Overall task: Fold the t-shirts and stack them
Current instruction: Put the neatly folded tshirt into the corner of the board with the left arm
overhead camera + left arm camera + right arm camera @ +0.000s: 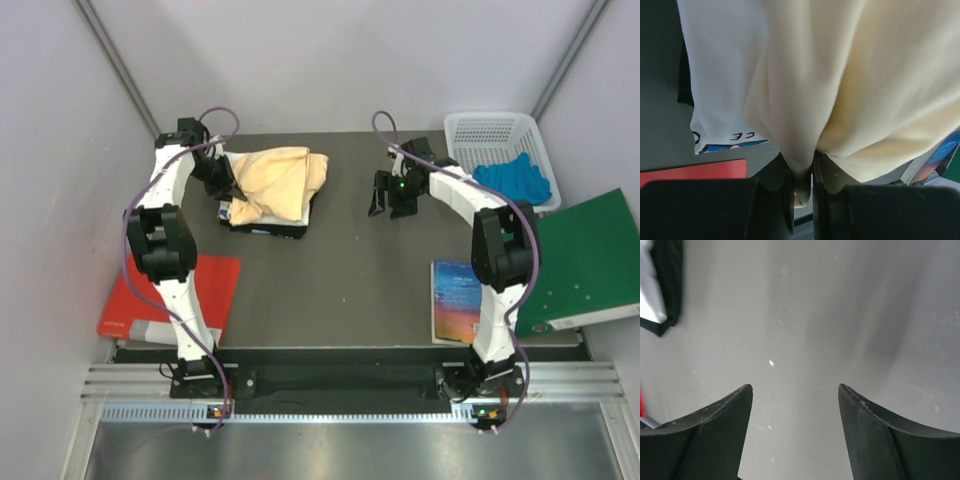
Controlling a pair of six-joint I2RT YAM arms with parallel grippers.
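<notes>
Closest to the left wrist camera, the left gripper (802, 187) is pinched tight on a fold of the pale peach-yellow t-shirt (865, 75). That shirt drapes over the white t-shirt (725, 70), whose blue print shows at its edge, and both are piled at the far left of the dark table (340, 270). The right gripper (795, 388) hangs over bare tabletop with its jaws spread apart, holding nothing, well apart from the shirts.

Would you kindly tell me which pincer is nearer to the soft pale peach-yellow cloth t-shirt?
Left. The left pincer is shut on a fold of the peach-yellow t-shirt; the right pincer hangs open over the grey tabletop, apart from it.
</notes>
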